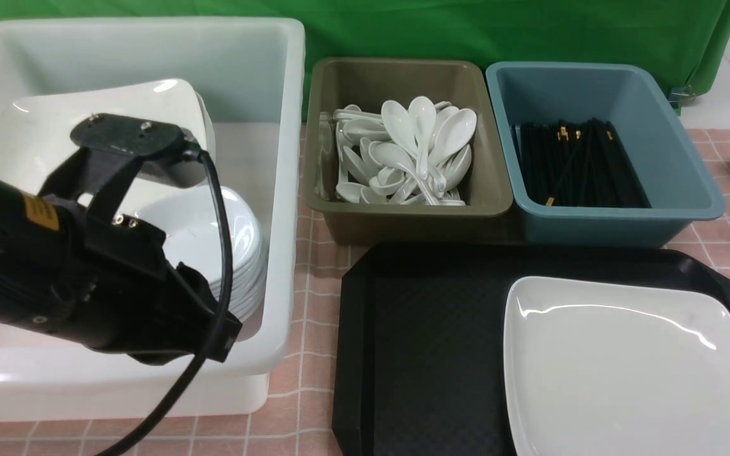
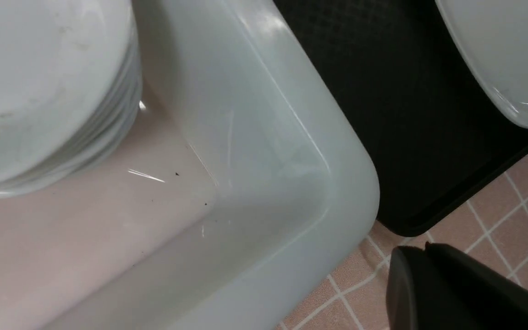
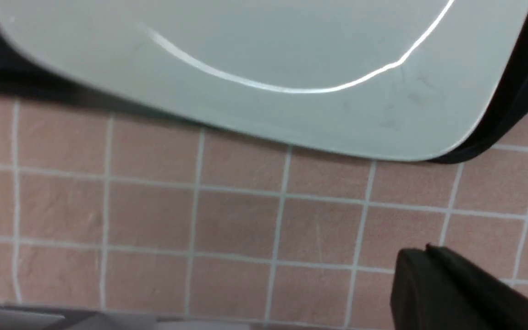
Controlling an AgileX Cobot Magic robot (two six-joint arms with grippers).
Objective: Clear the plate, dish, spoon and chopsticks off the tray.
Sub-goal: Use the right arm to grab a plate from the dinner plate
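**Pink-tiled bench (image 1: 314,272), green backdrop (image 1: 466,31): the plate (image 1: 631,367) lies on the tray (image 1: 428,354).**

The plate covers the tray's right half, while the left half shows bare black texture. Behind the tray stand an olive bin (image 1: 403,212) heaped with white spoons (image 1: 416,145) and a teal bin (image 1: 593,221) holding black chopsticks (image 1: 580,164). Left of the tray, past a narrow strip of cloth, a white tub (image 1: 279,190) holds a stack of dishes (image 1: 238,240). The left arm (image 1: 54,278) reaches over the tub. The left claw (image 2: 424,266), closed and empty, hangs over the cloth off the tray's left near corner. The right claw (image 3: 426,268), closed on nothing, hangs over open cloth just outside the tray's rim, where the plate's edge hides that rim.
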